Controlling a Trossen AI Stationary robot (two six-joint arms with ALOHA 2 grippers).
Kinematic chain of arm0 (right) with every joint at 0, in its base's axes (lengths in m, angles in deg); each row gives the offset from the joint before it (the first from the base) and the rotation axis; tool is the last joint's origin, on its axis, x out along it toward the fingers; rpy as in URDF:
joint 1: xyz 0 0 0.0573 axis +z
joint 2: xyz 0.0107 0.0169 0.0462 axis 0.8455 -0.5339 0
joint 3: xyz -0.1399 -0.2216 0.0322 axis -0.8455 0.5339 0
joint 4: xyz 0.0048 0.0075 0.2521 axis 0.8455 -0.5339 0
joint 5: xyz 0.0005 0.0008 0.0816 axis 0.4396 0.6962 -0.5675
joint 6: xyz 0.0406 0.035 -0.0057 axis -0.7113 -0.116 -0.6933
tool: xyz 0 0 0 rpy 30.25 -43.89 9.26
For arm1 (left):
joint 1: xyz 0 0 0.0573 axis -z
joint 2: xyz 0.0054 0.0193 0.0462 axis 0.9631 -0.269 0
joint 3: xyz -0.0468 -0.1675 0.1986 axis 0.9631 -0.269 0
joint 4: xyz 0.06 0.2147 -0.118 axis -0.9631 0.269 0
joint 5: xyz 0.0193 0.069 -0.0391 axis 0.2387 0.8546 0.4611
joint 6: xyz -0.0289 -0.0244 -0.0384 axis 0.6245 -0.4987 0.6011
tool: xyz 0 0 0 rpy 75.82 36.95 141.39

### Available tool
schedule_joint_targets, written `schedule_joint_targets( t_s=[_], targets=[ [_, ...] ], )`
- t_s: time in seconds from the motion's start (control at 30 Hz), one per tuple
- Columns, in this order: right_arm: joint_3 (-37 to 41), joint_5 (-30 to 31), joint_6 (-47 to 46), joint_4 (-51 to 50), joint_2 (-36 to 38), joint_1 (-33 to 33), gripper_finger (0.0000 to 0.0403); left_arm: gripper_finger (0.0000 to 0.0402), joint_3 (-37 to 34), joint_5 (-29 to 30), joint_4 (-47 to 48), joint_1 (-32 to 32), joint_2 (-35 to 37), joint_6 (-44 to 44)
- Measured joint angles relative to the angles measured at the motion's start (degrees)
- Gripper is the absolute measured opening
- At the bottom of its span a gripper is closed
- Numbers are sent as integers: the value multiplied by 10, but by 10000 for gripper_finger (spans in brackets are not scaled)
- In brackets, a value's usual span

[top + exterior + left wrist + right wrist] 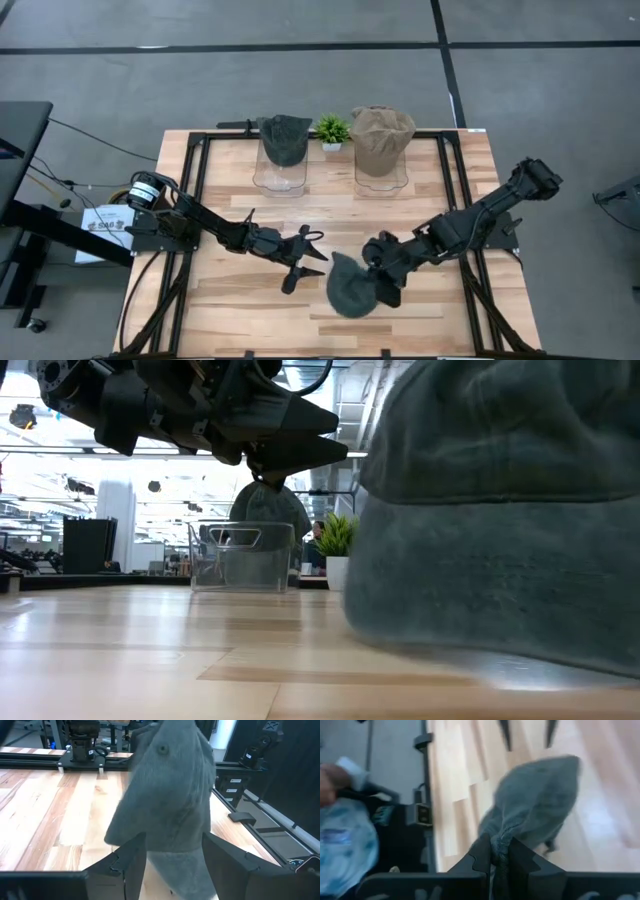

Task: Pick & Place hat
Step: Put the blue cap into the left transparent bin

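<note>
**Right gripper pinching grey hat at near-centre; left gripper wide, hat between its fingers' line of sight**

Grey hat (352, 287) hung from the right gripper over the near-centre of the table (440, 210). Right gripper (381, 270) was clamped narrow on the hat's fabric; the right wrist view showed a bunched fold pinched between both fingers (485, 855), with the rest of the hat spread out ahead of them toward the left gripper's fingertips. Hat was just left of and nearer than the right gripper in the high view.

Left gripper (305, 258) stood just left of the hat with its jaws spread wide, not holding anything. Its fingers (127, 865) framed the hat in the left wrist view; whether they touched the fabric could not be told. In the high view its fingertips stopped just short of the hat's left edge.

Far side of the table: two clear containers side by side. Left container (280, 170) held a dark hat (284, 138) rising above its rim. Right container (381, 175) held a tan hat (381, 138), likewise rising above the rim. Small potted plant (332, 130) stood between them, apart from both.
</note>
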Motion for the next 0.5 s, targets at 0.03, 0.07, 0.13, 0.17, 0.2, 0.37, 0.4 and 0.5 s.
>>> schedule_joint_targets(
  t_s=[0.03,0.07,0.13,0.17,0.2,0.37,0.4,0.5],
  targets=[
    [0,-16,0,6,-3,-3,20,188,0,0,0,0,0,0],
    [0,-29,0,12,-7,-7,20,188,0,0,0,0,0,0],
    [0,-55,1,22,-16,-15,20,188,0,0,0,0,0,0],
    [0,-67,0,27,-19,-19,20,188,0,0,-1,0,0,0],
    [0,-81,1,35,-23,-24,20,188,0,0,-1,0,0,0],
    [0,-142,14,85,-39,-40,20,188,0,0,-2,0,0,0],
    [0,-151,16,93,-40,-43,20,188,0,0,-2,0,0,0],
    [0,-165,25,118,-40,-44,22,188,0,0,-2,0,0,0]
  ],
)
